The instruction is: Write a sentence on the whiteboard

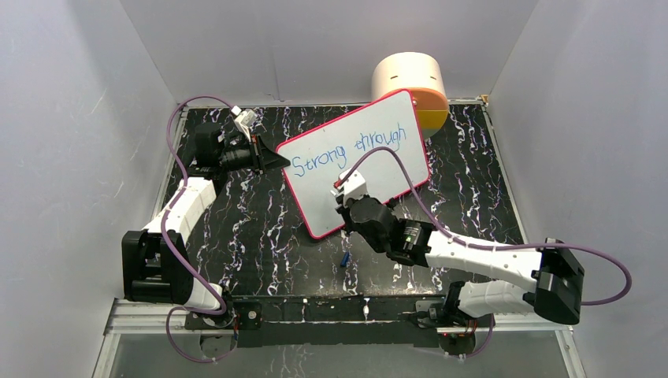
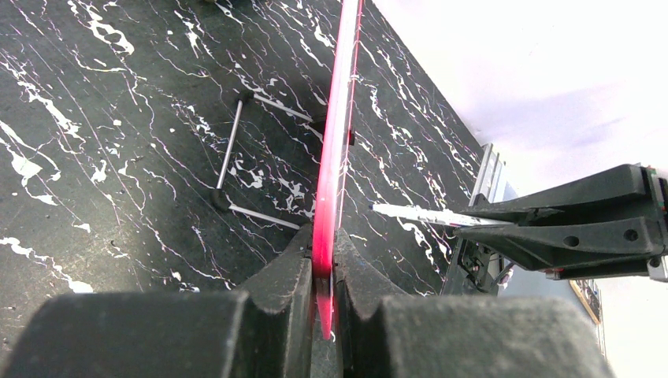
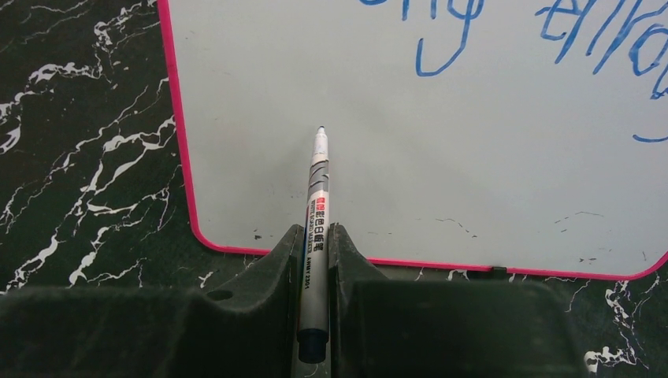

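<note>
Top external view: the whiteboard point(image 1: 358, 161) sits at the middle of the black marbled table point(image 1: 260, 228), turned at an angle, its pink-red frame running from the left-centre toward the far right. The sentence point(image 1: 350, 150) consists of one line of blue lettering, "Strong through", along the upper part of the board. The surface below that line is blank.

My left gripper point(image 1: 272, 160) is clamped on the board's left edge. In the left wrist view the frame passes edge-on between both fingers, which press on it from either side. A thin wire bracket point(image 2: 236, 157) shows on the table beside one face of the board; I cannot tell whether it bears any load.

My right gripper point(image 1: 346, 193) is over the lower half of the board, closed on a white marker point(image 3: 317, 197). The barrel runs up between the fingers, tip pointing forward over the blank area beneath "Strong". The left wrist view shows a narrow gap between the tip and the board face.

Surrounding items:
- A cream cylinder with an orange end point(image 1: 410, 83) lies on its side behind the board's far right corner, and that corner overlaps it in the top view.
- A small blue object point(image 1: 345, 260) lies on the table near the board's near corner, beside my right wrist.
- The purple cable point(image 1: 394, 157) of my right arm arcs over the board, crossing above the word "through".
</note>
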### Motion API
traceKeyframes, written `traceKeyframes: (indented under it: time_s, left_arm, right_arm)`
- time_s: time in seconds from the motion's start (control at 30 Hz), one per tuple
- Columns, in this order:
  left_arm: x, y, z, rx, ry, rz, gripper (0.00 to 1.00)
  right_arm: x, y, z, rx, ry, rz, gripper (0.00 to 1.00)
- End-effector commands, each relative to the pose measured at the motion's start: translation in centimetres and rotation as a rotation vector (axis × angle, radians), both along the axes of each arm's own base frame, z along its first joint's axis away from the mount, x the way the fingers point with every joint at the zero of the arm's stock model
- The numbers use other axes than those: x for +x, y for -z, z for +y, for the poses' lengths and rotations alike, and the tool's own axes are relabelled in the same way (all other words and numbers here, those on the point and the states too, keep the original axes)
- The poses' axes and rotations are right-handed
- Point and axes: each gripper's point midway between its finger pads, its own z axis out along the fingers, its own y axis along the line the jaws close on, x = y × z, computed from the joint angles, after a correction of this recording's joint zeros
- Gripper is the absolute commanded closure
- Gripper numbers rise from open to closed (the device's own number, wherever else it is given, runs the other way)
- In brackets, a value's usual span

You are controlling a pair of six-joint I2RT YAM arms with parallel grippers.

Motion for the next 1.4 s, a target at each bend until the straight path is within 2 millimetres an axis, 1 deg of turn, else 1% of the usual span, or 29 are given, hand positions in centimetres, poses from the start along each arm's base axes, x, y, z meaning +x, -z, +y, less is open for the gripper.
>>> traceKeyframes:
  time_s: [0.0,0.07,0.3,0.5,0.67,0.87,0.97,1.1,1.37]
  left_arm:
    - [0.1,1.3,0.8,0.045,-0.046,0.034,1.0]
    - [0.2,1.2,0.8,0.045,-0.046,0.033,1.0]
    - [0.2,1.1,0.8,0.044,-0.048,0.029,1.0]
    - [0.1,1.0,0.8,0.043,-0.05,0.029,1.0]
    - [0.1,0.9,0.9,0.049,-0.056,0.019,1.0]
    - [0.2,1.0,0.8,0.047,-0.056,0.023,1.0]
    - [0.1,0.7,0.8,0.046,-0.054,0.013,1.0]
    - [0.1,0.7,0.8,0.041,-0.05,0.022,1.0]
    - [0.1,0.7,0.7,0.038,-0.045,0.024,1.0]
  right_arm:
    - [0.6,-3.0,1.2,0.071,0.033,-0.05,1.0]
    - [0.6,-3.1,1.3,0.068,0.036,-0.053,1.0]
    - [0.5,-2.4,2.0,0.041,0.031,-0.048,1.0]
    - [0.8,-2.6,2.1,0.019,0.047,-0.064,1.0]
    - [0.5,-2.6,2.7,0.023,0.028,-0.06,1.0]
    - [-0.1,-1.6,3.1,0.018,0.006,-0.033,1.0]
    - [-0.1,-1.2,3.1,0.003,0.013,-0.029,1.0]
    - [0.0,-0.7,3.2,-0.016,0.021,-0.027,1.0]
    - [0.5,-0.5,2.8,-0.029,0.052,-0.04,1.0]
